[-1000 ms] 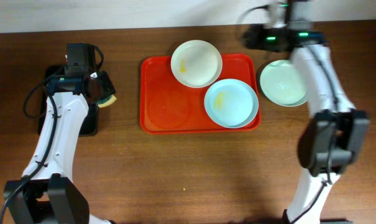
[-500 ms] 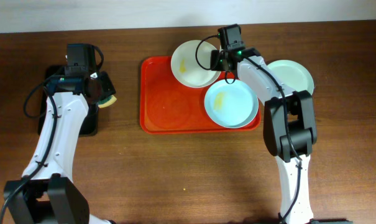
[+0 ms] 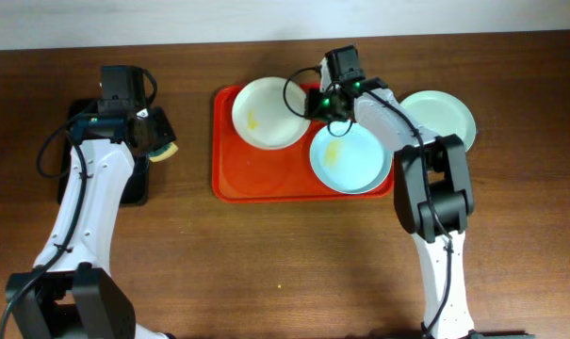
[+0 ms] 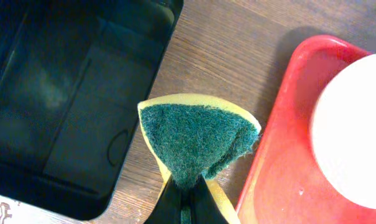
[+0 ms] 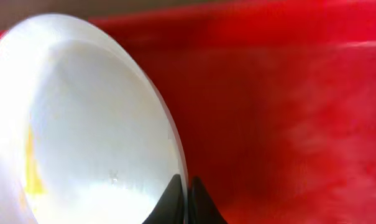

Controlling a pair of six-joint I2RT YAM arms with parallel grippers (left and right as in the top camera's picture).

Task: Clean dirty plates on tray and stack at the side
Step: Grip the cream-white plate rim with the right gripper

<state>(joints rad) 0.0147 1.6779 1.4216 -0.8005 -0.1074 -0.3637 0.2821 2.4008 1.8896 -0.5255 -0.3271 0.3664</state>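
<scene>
3 plates [image 3: 266, 113] [image 3: 346, 160] [image 3: 445, 118], 2 trays [image 3: 256, 174] [image 3: 134, 184], 1 sponge [image 3: 162, 149].

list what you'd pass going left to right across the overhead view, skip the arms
black tray → sponge → red tray → white plate → blue plate → pale green plate

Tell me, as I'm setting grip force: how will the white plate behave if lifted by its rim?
Probably stiff: the white plate shows no bend where the right gripper pinches its rim. Its glossy surface looks slippery, so a thin edge pinch may slide. Held at one side, it would likely tilt.
</scene>
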